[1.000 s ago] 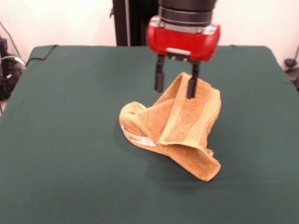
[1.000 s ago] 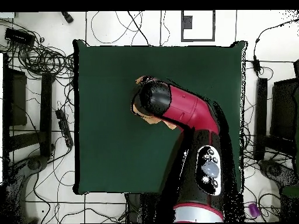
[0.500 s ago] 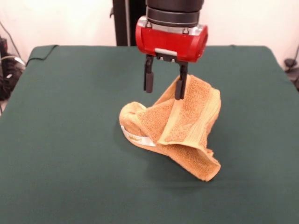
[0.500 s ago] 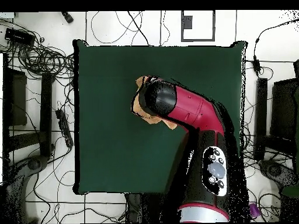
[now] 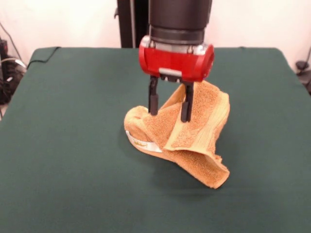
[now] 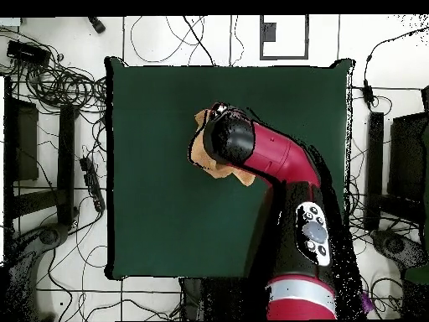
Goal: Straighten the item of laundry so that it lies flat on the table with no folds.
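Gripper with fingers spread, hovering above crumpled towel on green table.

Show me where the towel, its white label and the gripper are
Towel (image 5: 194, 121), front view, on the raised terry fold.
White label (image 5: 146, 144), front view, on the strip along the towel's low edge.
Gripper (image 5: 169, 108), front view, midway between its open fingertips.

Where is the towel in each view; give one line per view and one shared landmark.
Front view: the towel lies crumpled at the middle of the green table, right under the open gripper.
Overhead view: only a tan sliver of the towel shows, left of the arm's head, which covers the rest.
Shared landmark: the red arm above it.
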`<act>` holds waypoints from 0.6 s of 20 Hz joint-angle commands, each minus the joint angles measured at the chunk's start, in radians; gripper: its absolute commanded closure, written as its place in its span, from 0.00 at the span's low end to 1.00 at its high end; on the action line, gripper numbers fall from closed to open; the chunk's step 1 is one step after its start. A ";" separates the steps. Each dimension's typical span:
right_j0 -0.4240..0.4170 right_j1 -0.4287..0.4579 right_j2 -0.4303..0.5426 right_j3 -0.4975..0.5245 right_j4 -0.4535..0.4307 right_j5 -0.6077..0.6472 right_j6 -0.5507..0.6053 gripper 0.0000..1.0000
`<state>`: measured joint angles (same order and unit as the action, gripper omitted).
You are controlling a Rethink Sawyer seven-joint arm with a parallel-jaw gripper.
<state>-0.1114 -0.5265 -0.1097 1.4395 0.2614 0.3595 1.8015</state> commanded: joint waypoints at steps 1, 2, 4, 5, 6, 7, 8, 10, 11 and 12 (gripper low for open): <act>0.008 0.179 0.163 0.040 -0.040 -0.086 0.096 0.00; 0.016 0.192 0.152 0.027 -0.038 -0.090 0.103 0.00; 0.030 0.209 0.134 0.009 -0.028 -0.093 0.118 0.00; 0.040 0.216 0.122 0.001 -0.023 -0.092 0.126 0.00; 0.051 0.220 0.109 -0.005 -0.015 -0.086 0.138 0.00; 0.068 0.222 0.088 -0.012 -0.007 -0.079 0.153 0.00; 0.088 0.223 0.064 -0.016 0.002 -0.070 0.172 0.00; 0.132 0.222 0.016 -0.021 0.023 -0.051 0.218 0.00; 0.152 0.218 -0.003 -0.021 0.035 -0.039 0.239 0.00; 0.170 0.216 -0.017 -0.021 0.047 -0.028 0.259 0.00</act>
<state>-0.0561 -0.3598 -0.1263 1.4227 0.2628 0.2719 1.8015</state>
